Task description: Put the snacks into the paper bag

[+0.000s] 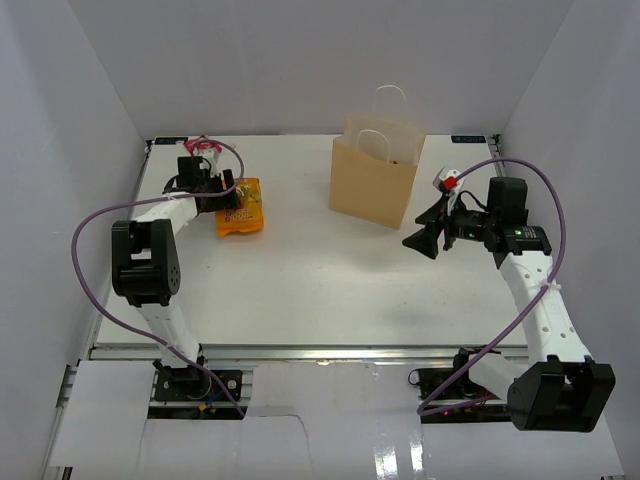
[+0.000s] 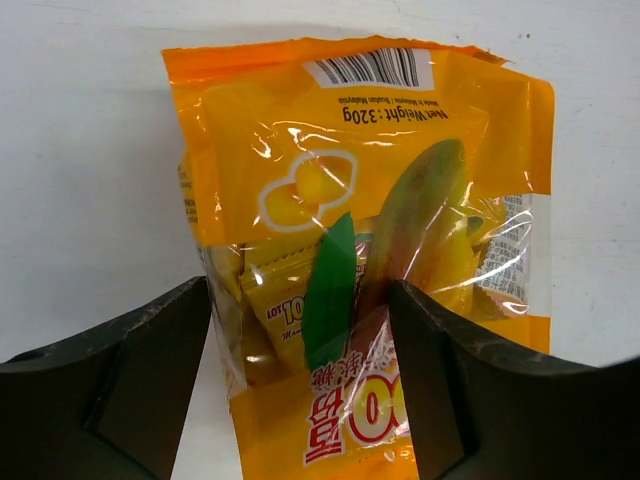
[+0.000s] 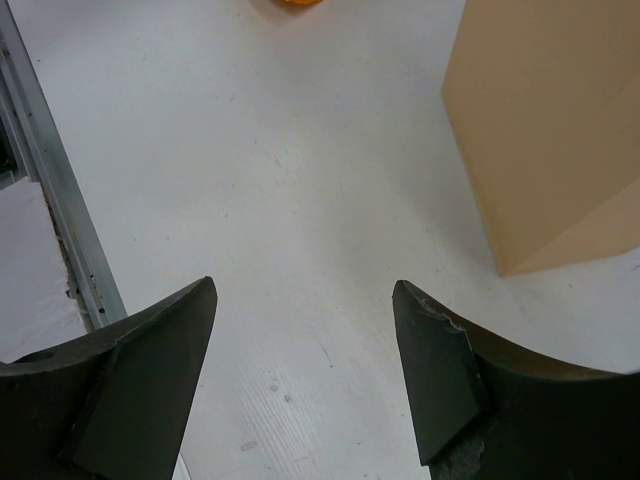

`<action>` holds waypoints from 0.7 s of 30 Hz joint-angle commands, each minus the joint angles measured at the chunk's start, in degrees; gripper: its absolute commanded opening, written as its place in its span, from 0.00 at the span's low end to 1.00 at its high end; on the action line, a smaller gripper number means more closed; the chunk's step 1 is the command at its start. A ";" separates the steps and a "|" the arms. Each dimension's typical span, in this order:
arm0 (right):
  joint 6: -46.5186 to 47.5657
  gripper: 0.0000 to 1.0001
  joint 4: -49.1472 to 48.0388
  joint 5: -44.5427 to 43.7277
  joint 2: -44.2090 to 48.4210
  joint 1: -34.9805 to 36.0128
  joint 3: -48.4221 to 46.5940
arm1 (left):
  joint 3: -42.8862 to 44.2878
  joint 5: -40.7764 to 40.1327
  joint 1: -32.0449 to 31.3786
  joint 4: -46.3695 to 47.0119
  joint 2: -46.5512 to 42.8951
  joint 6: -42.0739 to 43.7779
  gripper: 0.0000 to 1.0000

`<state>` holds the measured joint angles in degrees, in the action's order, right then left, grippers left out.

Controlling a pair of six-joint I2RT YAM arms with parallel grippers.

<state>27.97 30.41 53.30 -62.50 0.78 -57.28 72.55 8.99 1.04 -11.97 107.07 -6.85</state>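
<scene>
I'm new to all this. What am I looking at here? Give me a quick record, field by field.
Surface: white table
Bag: tan paper, upright, white handles, far side right of centre
Snacks in view: one orange pouch, flat on the table at far left, and a red-pink packet behind the left gripper, both outside the bag
Left gripper: down over the pouch, jaws apart, pouch showing between the fingers
Right gripper: open, empty, over bare table just right of the bag
Bag contents: cannot tell

The right gripper [image 3: 302,290] holds its two dark fingers wide apart with nothing between them above the white table [image 3: 250,150], a tan kraft paper bag [image 3: 540,130] standing to the right, an aluminium rail [image 3: 55,200] at left, and a sliver of an orange packet [image 3: 298,3] at the top edge.
</scene>
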 commanded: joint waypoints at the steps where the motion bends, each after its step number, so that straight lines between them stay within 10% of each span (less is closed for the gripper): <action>1: 0.77 0.77 0.35 1.81 0.71 -0.07 0.06 | 2.16 5.59 0.81 2.91 0.24 -1.14 0.80; 10: 17.72 0.77 15.01 15.52 -1.13 0.97 -3.01 | -3.11 12.88 3.09 6.42 -2.99 -4.40 0.17; 21: 3.61 0.70 4.24 -3.27 -3.59 19.86 -2.14 | -21.56 37.03 2.66 22.24 -23.99 -13.35 0.00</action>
<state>37.63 40.45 57.39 -65.84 15.99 -57.87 54.00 32.93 4.14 1.28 92.86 -15.31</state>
